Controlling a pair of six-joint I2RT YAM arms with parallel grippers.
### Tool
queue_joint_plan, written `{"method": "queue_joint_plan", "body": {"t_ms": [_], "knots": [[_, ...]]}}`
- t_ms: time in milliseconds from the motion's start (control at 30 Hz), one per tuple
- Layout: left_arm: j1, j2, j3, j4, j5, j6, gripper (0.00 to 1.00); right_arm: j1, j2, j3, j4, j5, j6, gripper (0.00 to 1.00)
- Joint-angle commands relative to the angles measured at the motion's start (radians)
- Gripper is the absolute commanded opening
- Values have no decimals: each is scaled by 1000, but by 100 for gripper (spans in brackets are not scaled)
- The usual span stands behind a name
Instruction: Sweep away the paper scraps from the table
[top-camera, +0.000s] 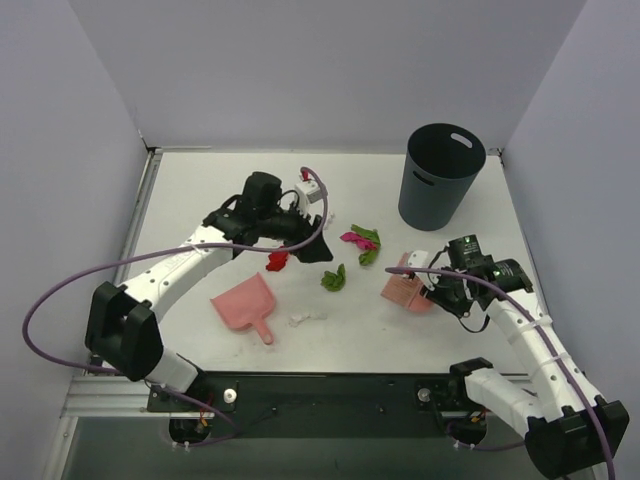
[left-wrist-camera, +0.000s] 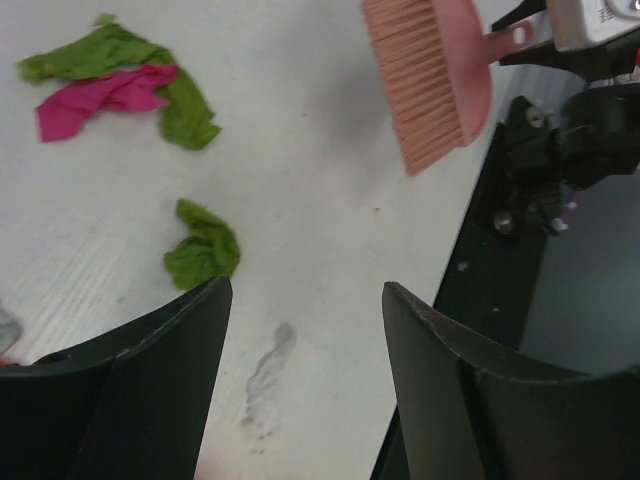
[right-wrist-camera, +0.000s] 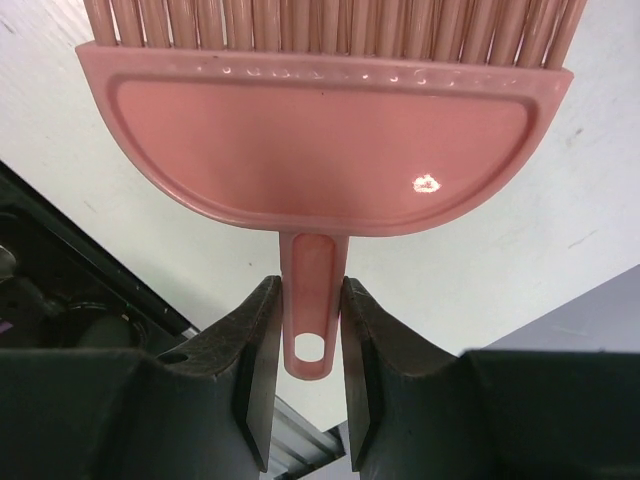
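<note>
So, right gripper (right-wrist-camera: 308, 330) pinches the brush (right-wrist-camera: 320, 150) handle, left gripper (left-wrist-camera: 305, 298) gapes empty; I'd set bristles flat and drag the paper scraps (top-camera: 333, 278) toward the dustpan (top-camera: 243, 300).

Table (top-camera: 200, 190): a white, matt top is shown, smooth, with a crumpled white paper scrap in the left wrist view.
Edge frame (top-camera: 143, 200): bare metal, dully shining.
Scraps (left-wrist-camera: 205, 250): thin paper, crumpled and creased, matt.
Brush (right-wrist-camera: 320, 150): pink moulded plastic; the back is seen to be smooth and glossy, with one bright highlight.
Bristles (left-wrist-camera: 420, 80): fine straight strands, matt, apparently plastic.
Dustpan (top-camera: 243, 300): pink plastic, smooth, with a slight sheen.
Bin (top-camera: 440, 185): dark grey plastic, smooth, nearly matt.
Left gripper (left-wrist-camera: 307, 290): dark matt plastic, with pale wear along the edges.
Right gripper (right-wrist-camera: 310, 290): the same dark matt plastic.
</note>
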Motion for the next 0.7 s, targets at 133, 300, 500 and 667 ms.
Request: {"method": "queue_joint_plan", "body": {"t_ms": [133,300,500,667], "knots": [[-106,180,71,375,337,-357,73,106,56,191,-71,-45,24,0],[-138,283,142,445,336,-425,74,172,86,254,-66,-43,53,0],[-151,349,201,536,383,-522,69,195,119,302,-66,-39,81,0],[-169,392,231,527,408,-536,42,202,136,329,-62,-39,83,0]]}}
